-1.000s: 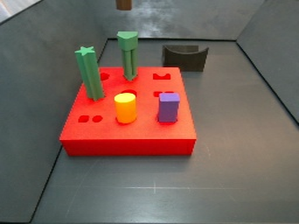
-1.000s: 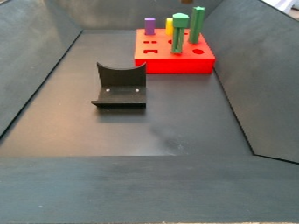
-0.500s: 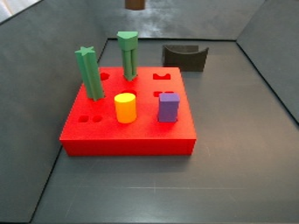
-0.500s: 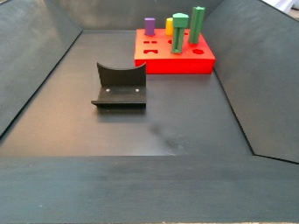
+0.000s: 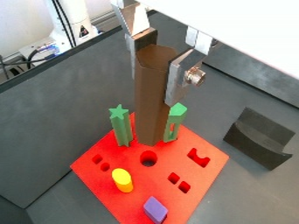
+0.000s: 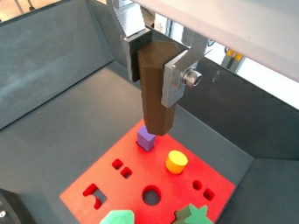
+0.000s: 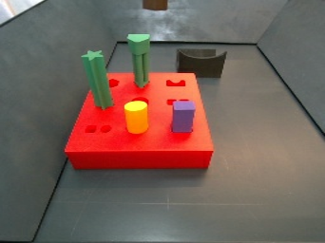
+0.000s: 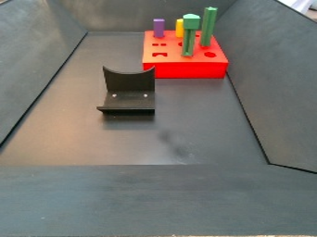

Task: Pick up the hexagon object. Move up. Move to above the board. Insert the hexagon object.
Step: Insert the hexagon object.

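Pincer (image 5: 158, 66) grips hexagon object (image 5: 151, 96) above board (image 5: 140, 171), grey floor (image 8: 161, 139).

Gripper (image 5: 155, 96) raised high, fingers (image 6: 179, 80) clamped on hexagon object (image 6: 156, 92).

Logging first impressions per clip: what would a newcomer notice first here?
The bright red board on the grey floor, with two tall green pegs, a yellow peg and a purple peg. In both wrist views, the gripper high above it holds the hexagon object between its fingers.
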Motion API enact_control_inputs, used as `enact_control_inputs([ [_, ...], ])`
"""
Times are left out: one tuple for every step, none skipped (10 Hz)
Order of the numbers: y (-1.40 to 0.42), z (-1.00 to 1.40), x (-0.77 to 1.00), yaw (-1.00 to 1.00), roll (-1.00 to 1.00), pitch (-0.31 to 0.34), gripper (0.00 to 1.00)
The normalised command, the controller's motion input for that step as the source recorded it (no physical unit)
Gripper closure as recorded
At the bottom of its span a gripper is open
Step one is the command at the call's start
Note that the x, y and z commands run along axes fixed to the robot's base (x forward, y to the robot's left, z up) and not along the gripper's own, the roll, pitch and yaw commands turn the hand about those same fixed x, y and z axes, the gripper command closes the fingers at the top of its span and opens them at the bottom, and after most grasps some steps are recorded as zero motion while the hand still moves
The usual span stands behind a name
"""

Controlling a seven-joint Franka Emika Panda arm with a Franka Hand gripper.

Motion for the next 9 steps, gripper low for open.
enact_control_inputs([
  [0.51,-0.43,-0.70,0.01,0.00,-0.060,1.00],
  [0.59,-0.51,-0.56,0.06,0.01,0.000,1.00],
  [0.63,-0.50,-0.57,0.08,0.01,0.000,1.00],
  [0.67,-0.45,-0.70,0.06,0.02,-0.006,1.00],
  [0.61,-0.46,-0.49,0.07,0.04,0.000,1.00],
  [0.62,-0.45,-0.41,0.10,0.03,0.000,1.00],
  [0.47,-0.42,-0.47,0.04,0.07,-0.010,1.00],
  [0.32,-0.43,-0.24,0.03,0.07,-0.001,1.00],
  [0.08,-0.63,0.00,0.13,0.04,-0.044,1.00],
])
